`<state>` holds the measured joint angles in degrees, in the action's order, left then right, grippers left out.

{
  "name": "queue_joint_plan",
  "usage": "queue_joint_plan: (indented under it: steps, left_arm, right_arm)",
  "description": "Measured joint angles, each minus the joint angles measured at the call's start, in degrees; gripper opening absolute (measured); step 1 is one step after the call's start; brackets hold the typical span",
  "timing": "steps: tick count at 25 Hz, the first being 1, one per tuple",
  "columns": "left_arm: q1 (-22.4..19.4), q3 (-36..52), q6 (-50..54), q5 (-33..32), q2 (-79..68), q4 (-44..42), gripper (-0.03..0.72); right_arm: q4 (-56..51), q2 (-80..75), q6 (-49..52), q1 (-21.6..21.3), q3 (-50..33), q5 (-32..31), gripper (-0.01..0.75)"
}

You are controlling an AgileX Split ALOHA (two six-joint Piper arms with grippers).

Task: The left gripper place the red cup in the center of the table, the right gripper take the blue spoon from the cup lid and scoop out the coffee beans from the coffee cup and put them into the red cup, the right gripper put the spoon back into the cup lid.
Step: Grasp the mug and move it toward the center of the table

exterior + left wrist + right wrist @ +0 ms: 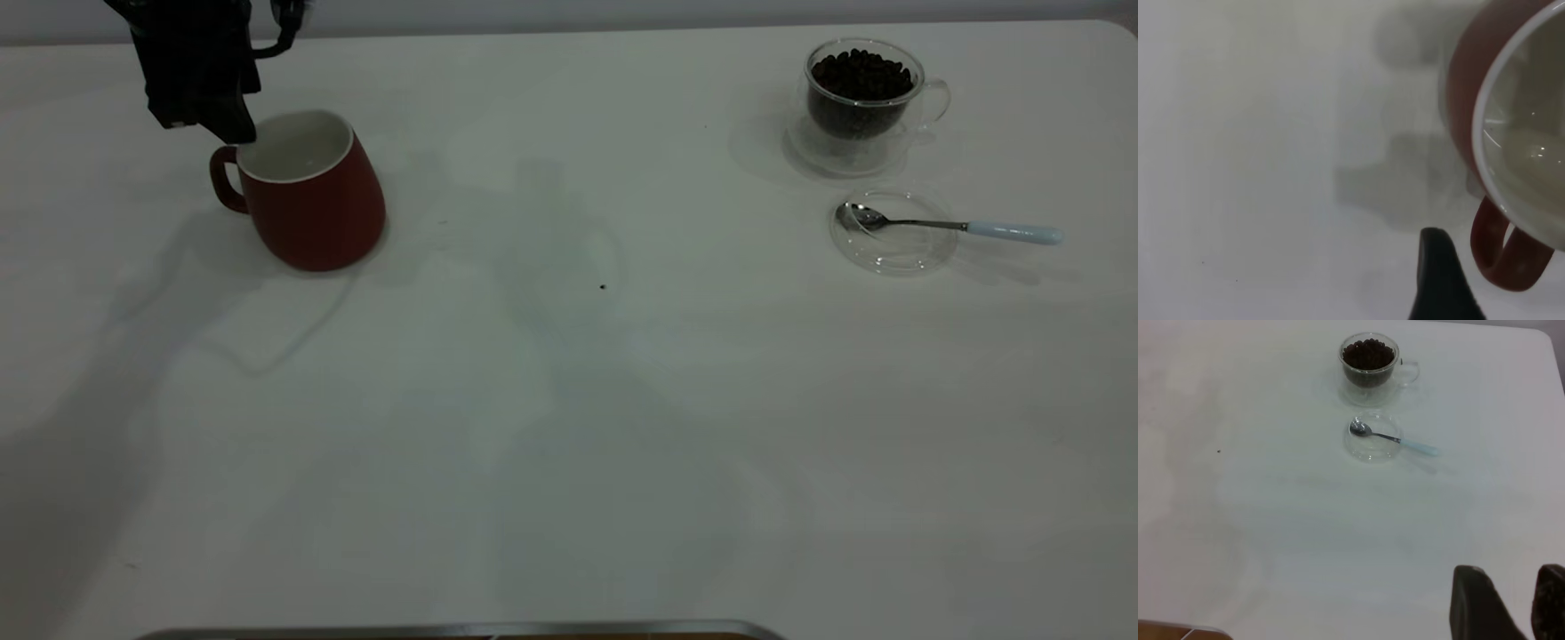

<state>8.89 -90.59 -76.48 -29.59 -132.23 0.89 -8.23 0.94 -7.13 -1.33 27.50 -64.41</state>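
Left gripper (233, 124) at the table's (569, 427) 10 o'clock, one finger tip (1438, 267) at the red cup's (311, 191) rim beside the handle; grip cannot be judged. Cup sits upright. At 2 o'clock, coffee cup (862, 93) full of coffee beans (861, 76). Just nearer, cup lid (892, 233) carries the blue spoon (951, 226), handle overhanging. Right gripper (1501, 603) well back, fingers apart, empty.
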Motion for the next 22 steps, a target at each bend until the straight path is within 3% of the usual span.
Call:
queue_joint_plan:
  steps: [12,22]
  left_arm:
    - [0.0,-6.9,3.7,-12.5,-1.6,-3.8,0.516]
    - [0.0,-6.9,2.4,-13.1,-4.2,-4.0,0.516]
  right_arm:
    - [0.0,0.0,0.0,0.0,0.0,0.0,0.240]
    - [0.0,0.0,0.0,0.0,0.0,0.0,0.240]
